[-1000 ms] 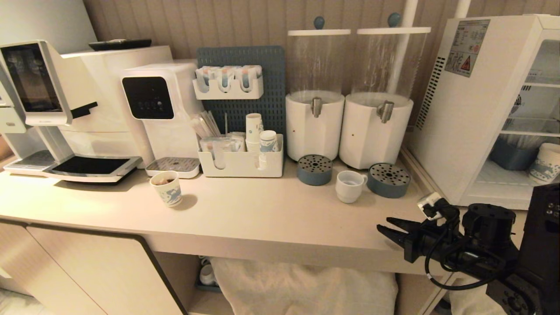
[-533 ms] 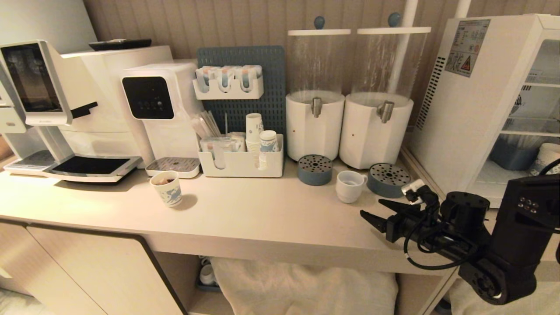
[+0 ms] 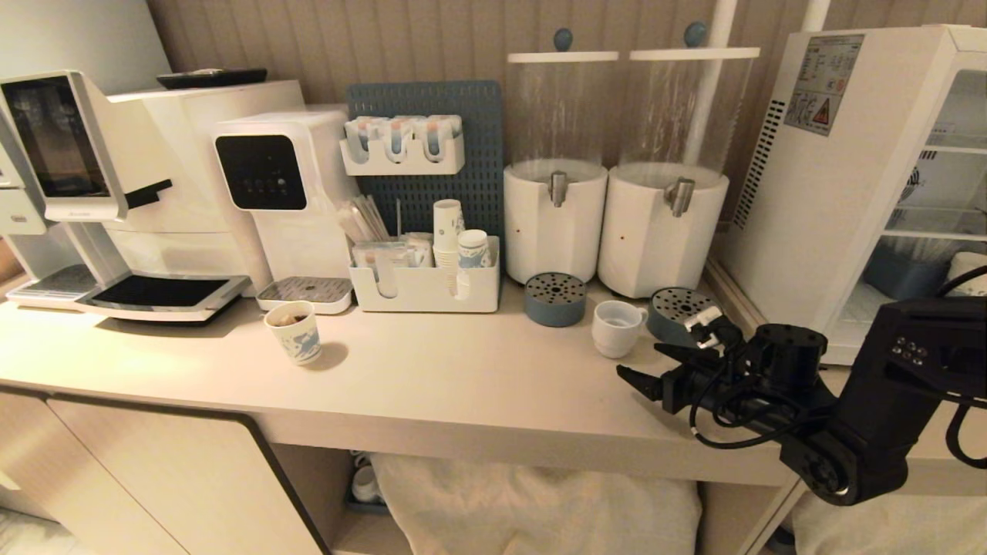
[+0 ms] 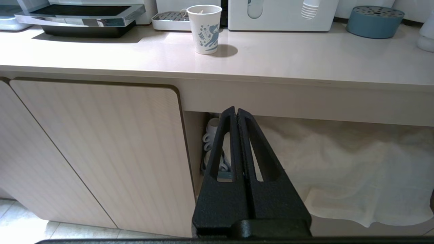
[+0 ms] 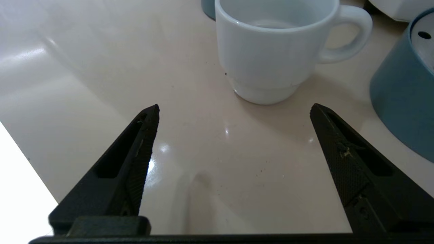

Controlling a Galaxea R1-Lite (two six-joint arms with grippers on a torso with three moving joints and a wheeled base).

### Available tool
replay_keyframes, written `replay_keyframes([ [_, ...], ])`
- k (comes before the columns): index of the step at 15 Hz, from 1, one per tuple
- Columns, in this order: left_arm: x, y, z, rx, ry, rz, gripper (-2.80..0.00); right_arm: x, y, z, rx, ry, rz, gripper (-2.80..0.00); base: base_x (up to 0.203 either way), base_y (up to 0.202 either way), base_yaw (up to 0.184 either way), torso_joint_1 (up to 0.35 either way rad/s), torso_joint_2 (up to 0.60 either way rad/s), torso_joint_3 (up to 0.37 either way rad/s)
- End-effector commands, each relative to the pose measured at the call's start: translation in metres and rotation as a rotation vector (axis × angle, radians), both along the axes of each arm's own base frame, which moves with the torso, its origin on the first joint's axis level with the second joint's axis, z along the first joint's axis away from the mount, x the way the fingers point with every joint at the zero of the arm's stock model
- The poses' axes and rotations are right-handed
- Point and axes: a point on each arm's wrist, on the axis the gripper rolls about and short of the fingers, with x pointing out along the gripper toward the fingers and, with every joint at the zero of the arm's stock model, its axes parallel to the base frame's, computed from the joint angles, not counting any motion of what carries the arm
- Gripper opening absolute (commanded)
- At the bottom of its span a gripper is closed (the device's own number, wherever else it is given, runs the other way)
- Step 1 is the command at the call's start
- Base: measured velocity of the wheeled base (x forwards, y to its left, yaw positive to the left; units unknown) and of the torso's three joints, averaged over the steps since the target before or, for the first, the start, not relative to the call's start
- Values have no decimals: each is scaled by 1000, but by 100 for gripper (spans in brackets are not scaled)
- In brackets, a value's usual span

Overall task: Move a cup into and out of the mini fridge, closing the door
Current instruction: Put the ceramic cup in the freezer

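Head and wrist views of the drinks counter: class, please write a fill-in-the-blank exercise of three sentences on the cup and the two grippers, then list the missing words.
1. The white cup stands on the counter with its handle turned toward the ____ drip tray.
2. The right gripper is ____ and points at the cup without touching it.
3. The left gripper is ____ and hangs in front of the cabinet.

Missing words: blue; open; shut

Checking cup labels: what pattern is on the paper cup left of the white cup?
Blue floral print on white; left wrist view.
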Motion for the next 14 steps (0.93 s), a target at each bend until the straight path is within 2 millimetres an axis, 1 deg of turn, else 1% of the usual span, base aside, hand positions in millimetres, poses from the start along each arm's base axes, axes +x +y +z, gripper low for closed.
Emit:
replay_keyframes([
  [1,0,0,0,-1,-1,0,-280,5,1,-8,-2,2,5,0,0,0,0,0,0,0],
  [3,0,0,0,-5,0,0,-280,10,2,-9,-1,-6,6,0,0,0,0,0,0,0],
  [5,0,0,0,-9,0,0,-280,16,3,-16,-6,-5,2,0,0,0,0,0,0,0],
  [8,0,0,0,-10,0,0,-280,26,6,-21,-11,-24,-22,0,0,0,0,0,0,0],
  [10,0,0,0,-10,0,0,-280,34,13,-26,-26,-43,-56,0,0,0,0,0,0,0],
  [14,0,0,0,-13,0,0,-280,45,19,-34,-46,-65,-41,0,0,0,0,0,0,0],
])
